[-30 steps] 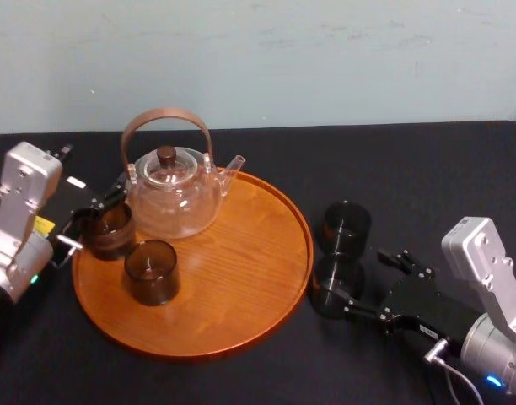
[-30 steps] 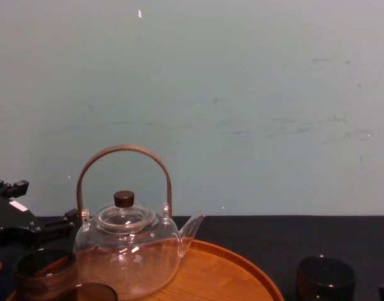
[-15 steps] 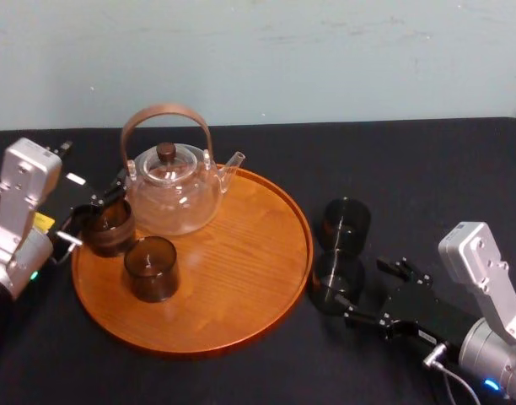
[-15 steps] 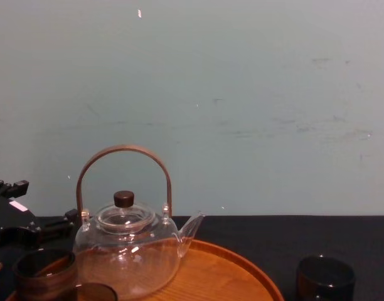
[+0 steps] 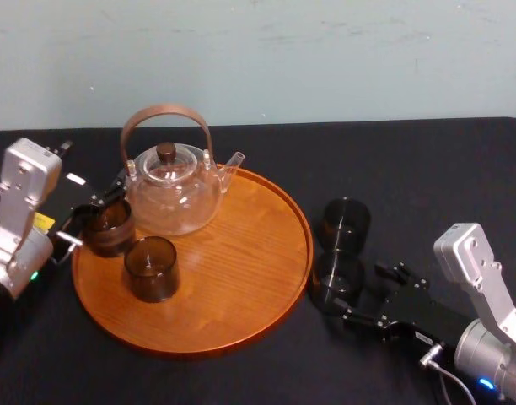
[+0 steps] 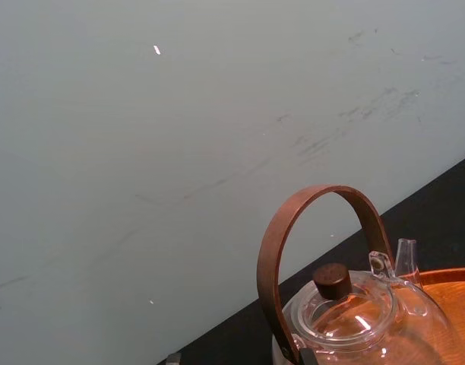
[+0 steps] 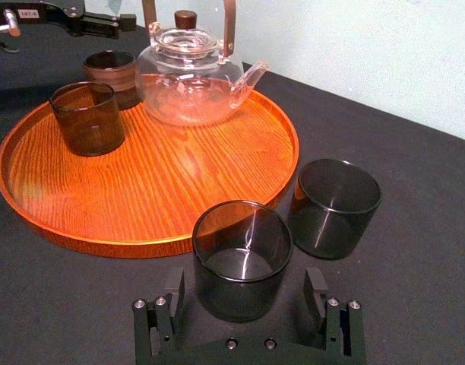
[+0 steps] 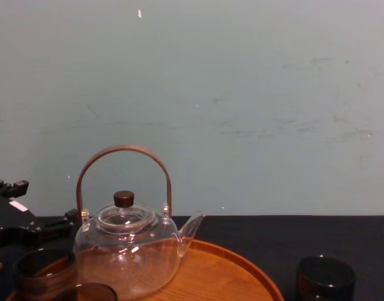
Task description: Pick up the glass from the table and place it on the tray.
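Right hand (image 7: 244, 281) flanks the glass (image 7: 242, 255) without touching.

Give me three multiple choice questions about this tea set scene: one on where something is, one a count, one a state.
1. Where does the clear glass teapot with the arched brown handle stand?
A. On the far left part of the round orange-brown wooden tray
B. On the black table right of the tray
C. Between the right gripper's jaws

2. How many short dark smoky glass tumblers stand on the black table, off the tray?
A. One
B. Two
C. Four

3. How do the right gripper's jaws stand?
A. Shut on the teapot's handle
B. Open, either side of the nearer table tumbler
C. Shut, holding nothing

Answers: 1 A, the teapot rests inside the tray's rim. 2 B, the farther tumbler stands behind the nearer one, right of the tray. 3 B, gaps show between jaws and glass. The left gripper sits at the tray's left rim.
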Controlling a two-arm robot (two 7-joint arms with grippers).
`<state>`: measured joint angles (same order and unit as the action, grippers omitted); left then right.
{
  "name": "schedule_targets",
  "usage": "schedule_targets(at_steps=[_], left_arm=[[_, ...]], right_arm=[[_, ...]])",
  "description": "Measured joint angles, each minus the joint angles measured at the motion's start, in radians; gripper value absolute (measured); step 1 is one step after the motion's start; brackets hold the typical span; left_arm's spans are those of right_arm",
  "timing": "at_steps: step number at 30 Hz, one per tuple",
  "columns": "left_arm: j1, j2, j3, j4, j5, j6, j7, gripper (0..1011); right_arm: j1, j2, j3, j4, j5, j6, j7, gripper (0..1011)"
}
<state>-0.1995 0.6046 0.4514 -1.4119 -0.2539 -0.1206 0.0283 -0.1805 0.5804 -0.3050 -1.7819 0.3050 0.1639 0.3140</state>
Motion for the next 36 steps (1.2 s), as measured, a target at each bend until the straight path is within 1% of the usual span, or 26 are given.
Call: schedule_targets(at_steps=[12, 22, 28, 36], left_arm=[[0.000, 0.000, 0.000, 0.000, 0.000, 0.000, 0.000, 1001], [0.000, 0.000, 0.000, 0.000, 0.000, 0.000, 0.000, 1001], [0.000, 0.000, 0.000, 0.000, 0.000, 0.000, 0.000, 1001], [0.000, 0.000, 0.000, 0.000, 0.000, 0.000, 0.000, 1001]], right_arm=[[0.046, -0.046, 0.006, 0.049, -0.013, 0.008, 0.034, 1002], [0.086, -0.072, -0.012, 0.088, -0.027, 0.014, 0.053, 1002], [0.112, -0.091, -0.026, 0.124, -0.032, 0.014, 0.062, 1002], [0.132, -0.104, -0.035, 0.152, -0.031, 0.011, 0.073, 1002]])
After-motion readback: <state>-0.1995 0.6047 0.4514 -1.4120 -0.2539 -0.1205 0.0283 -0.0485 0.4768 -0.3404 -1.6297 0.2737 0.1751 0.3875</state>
